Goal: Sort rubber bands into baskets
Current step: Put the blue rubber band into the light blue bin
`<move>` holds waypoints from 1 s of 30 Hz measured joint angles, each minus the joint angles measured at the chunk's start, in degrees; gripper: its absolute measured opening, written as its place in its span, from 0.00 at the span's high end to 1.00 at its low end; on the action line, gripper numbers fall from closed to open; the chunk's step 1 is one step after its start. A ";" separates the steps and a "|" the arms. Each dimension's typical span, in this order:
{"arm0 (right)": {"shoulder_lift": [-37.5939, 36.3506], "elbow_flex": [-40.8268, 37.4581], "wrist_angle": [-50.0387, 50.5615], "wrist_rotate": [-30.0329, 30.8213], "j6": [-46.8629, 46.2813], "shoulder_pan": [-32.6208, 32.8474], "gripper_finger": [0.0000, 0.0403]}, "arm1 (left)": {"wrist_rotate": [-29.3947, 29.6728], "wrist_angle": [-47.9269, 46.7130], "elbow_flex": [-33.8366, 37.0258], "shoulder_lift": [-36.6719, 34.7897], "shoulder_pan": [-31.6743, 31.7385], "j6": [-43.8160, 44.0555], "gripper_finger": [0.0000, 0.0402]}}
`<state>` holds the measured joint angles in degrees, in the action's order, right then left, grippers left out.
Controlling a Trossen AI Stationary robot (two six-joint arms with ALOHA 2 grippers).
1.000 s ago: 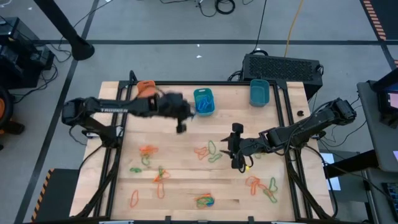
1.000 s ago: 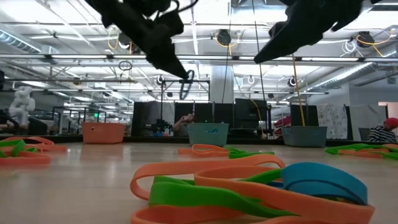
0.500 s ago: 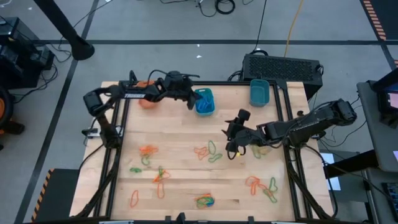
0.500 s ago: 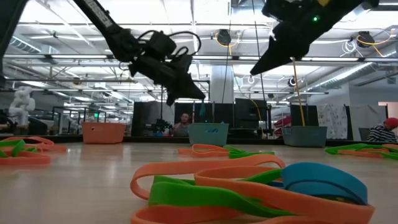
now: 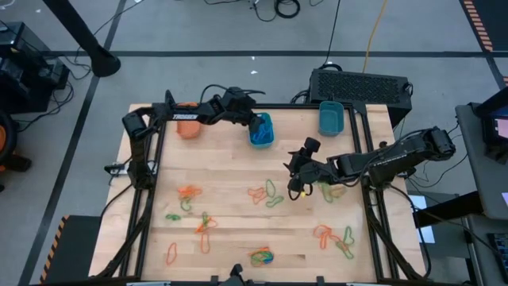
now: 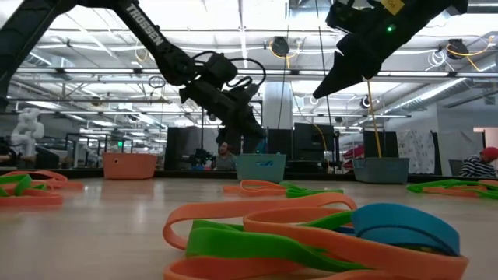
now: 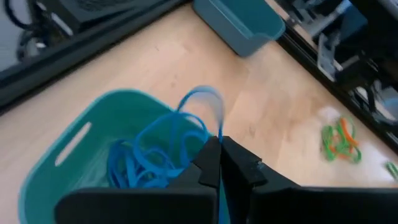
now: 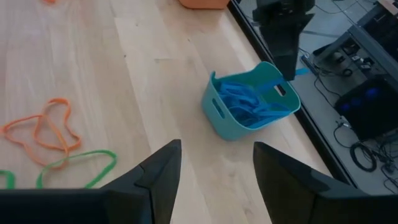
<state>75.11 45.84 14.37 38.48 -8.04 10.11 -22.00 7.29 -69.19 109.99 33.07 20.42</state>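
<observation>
Fingers of the left gripper (image 7: 219, 152), pinched on a blue band (image 7: 200, 102) over the teal basket (image 5: 260, 129) at the table's 12 o'clock, should be parted only once the band is hung inside the rim, while the right gripper (image 5: 295, 184) is held part open at centre.

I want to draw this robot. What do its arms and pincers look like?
Draw two dark, almost black jointed arms. The left arm has white letters along it and thin black cables looping near its wrist. Each pincer has two flat, dark, pointed fingers. The right arm shows a small green light in the low view.
</observation>
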 joint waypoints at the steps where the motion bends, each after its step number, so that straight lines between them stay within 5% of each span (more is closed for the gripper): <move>1: 0.00 0.00 0.25 -0.02 -0.04 0.00 0.52 | 0.88 -0.17 -0.17 -0.01 -0.07 0.61 0.96; 20: 0.00 0.00 0.77 -0.02 -0.06 0.00 0.52 | 3.29 -3.22 -0.63 -0.01 0.41 4.40 0.59; 30: 0.00 0.00 0.79 -0.02 -0.06 0.00 0.52 | 3.35 -8.59 -3.07 -0.01 0.41 3.42 0.56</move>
<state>75.11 45.84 15.16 38.46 -8.10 10.11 -18.65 -1.31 -72.26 109.97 33.47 23.84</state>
